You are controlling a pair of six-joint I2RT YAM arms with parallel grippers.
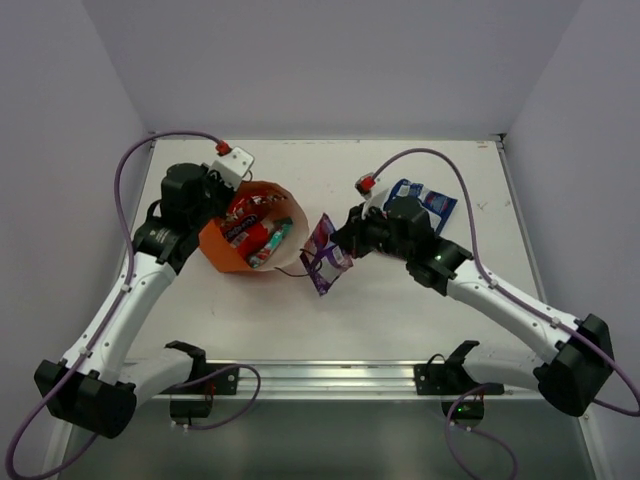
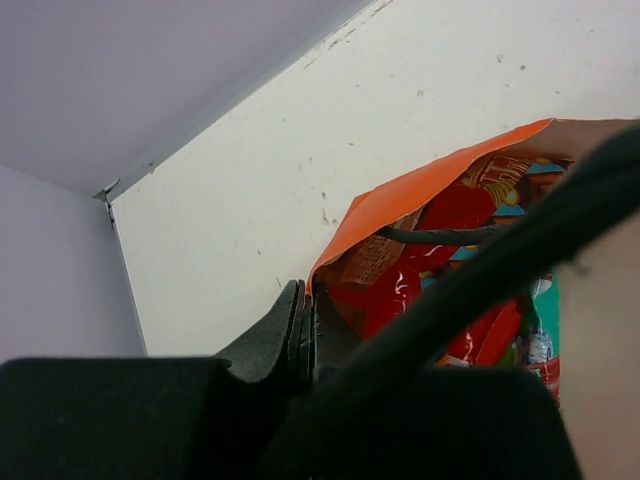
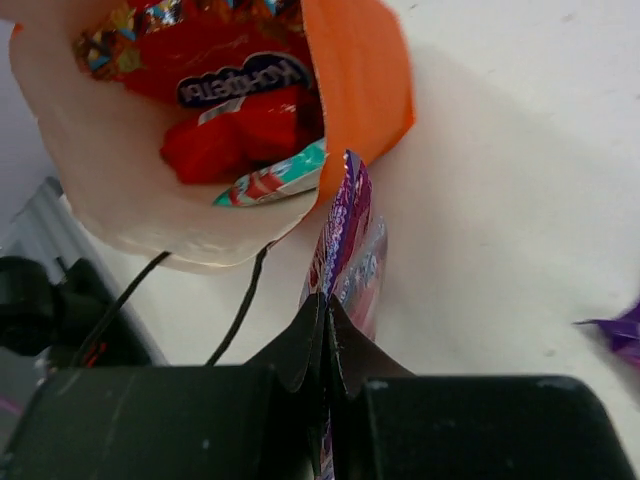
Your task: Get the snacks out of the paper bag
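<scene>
The orange paper bag stands upright, its mouth open upward and tilted a little to the right. Red snacks and a green one show inside. My left gripper is shut on the bag's far rim; in the left wrist view its jaws pinch the orange edge beside red packets. My right gripper is shut on a purple packet just outside the bag's mouth. The right wrist view shows its jaws clamped on that packet, with the bag beyond.
A blue-and-white packet lies on the table behind my right arm. A dark cord handle hangs from the bag's rim near the held packet. A purple piece lies at the right edge of the right wrist view. Grey walls enclose the table.
</scene>
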